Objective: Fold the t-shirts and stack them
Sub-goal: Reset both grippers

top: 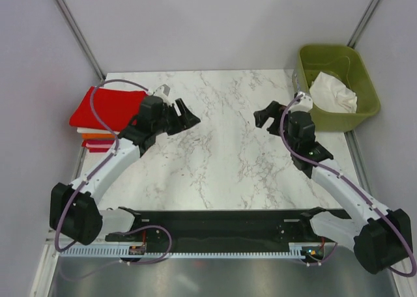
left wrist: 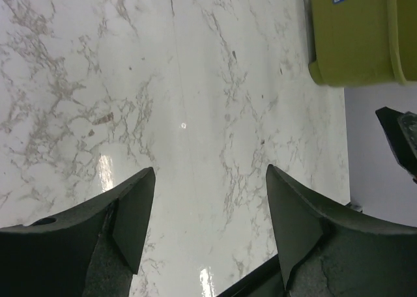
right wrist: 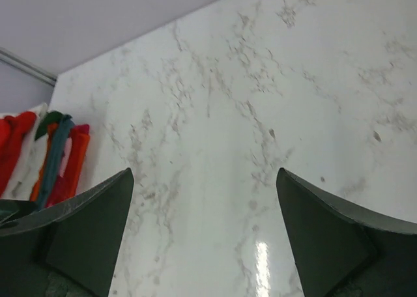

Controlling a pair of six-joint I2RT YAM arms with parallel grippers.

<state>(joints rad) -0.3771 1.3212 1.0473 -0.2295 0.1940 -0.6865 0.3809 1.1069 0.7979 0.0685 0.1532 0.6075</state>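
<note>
The marble tabletop [top: 221, 147] is bare between the arms, leaving room to spread a shirt flat. At its far right corner sits the green bin [top: 367, 82], which appears to hold the unfolded supply. A white t-shirt [top: 333, 92] lies crumpled inside it. On the far left edge is the stack [top: 98, 136] of folded t-shirts, with the red t-shirt [top: 107, 108] on top, out of the working area. The left end effector [top: 182, 114] hangs just beside the stack, jaws apart and empty. The right end effector [top: 268, 116] hovers near the bin, spread wide and holding nothing. It looks placed to fetch the white one next.
</note>
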